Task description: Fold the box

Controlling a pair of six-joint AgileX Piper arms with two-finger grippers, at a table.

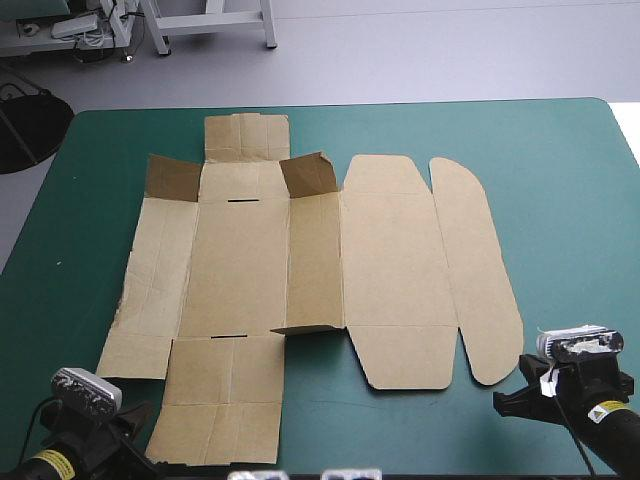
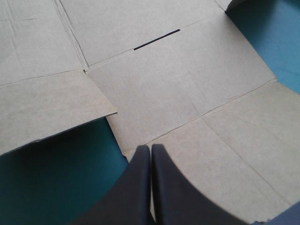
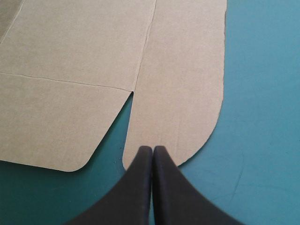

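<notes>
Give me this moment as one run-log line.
stage: early | box: mostly flat, far corner flaps raised | left gripper: shut, over near flap | right gripper: shut, at rounded flap's near end

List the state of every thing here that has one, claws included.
box, unfolded, lying mostly flat; its two small far flaps stand up
left claw, shut, empty, over the box's near flap
right claw, shut, empty, at the near end of the box's rounded flap
</notes>
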